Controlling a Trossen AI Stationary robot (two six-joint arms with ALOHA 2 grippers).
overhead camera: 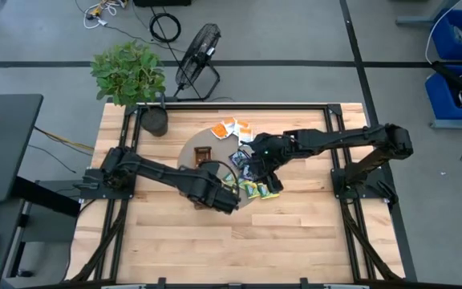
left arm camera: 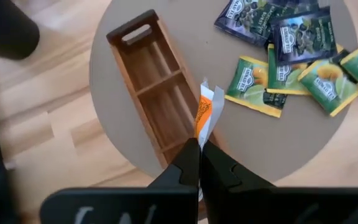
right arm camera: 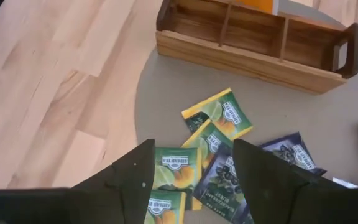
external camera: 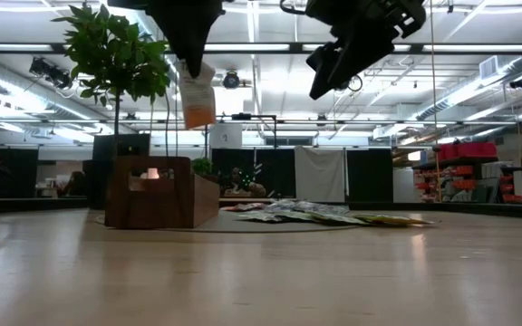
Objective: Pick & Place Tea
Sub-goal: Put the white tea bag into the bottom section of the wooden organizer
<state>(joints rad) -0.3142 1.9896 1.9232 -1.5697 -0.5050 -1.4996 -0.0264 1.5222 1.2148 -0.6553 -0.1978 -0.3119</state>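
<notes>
Pale butcher-block worktop (overhead camera: 295, 241) of glued wood strips, grey floor around it, with a potted plant (overhead camera: 128, 74) and a black wire fan (overhead camera: 197, 56) beyond the far edge. A round flat grey-tan mat (left arm camera: 229, 149) sits mid-worktop, smooth and matte.

On the mat is a long narrow brown wooden tray (left arm camera: 157, 87), split by thin dividers into compartments, with a slot handle at each end. In the overhead view the left arm covers most of it.

The left claw (left arm camera: 199, 163) hangs above the tray, fingers pressed together, pinching one orange-and-white sachet (left arm camera: 205, 111) by its edge. The sachet is thin and flat and seen edge-on from the wrist. In the table-level view it dangles clear above the tray (external camera: 159, 192), with the claw's top cut off.

Loose tea sachets lie on the mat beside the tray, flat glossy squares. The yellow-green ones (right arm camera: 219, 115) are nearest it, the dark blue-black ones (left arm camera: 300, 34) just past them, some overlapping. A few orange-and-white ones (overhead camera: 233, 128) lie beyond, toward the worktop's far edge. The brand name AHMAD TEA can be read on some.

The right claw (right arm camera: 191, 165) is part open and hovers over the yellow-green and dark sachets, touching none. Its fingers hide parts of several. At table level the pile is a low blur.
</notes>
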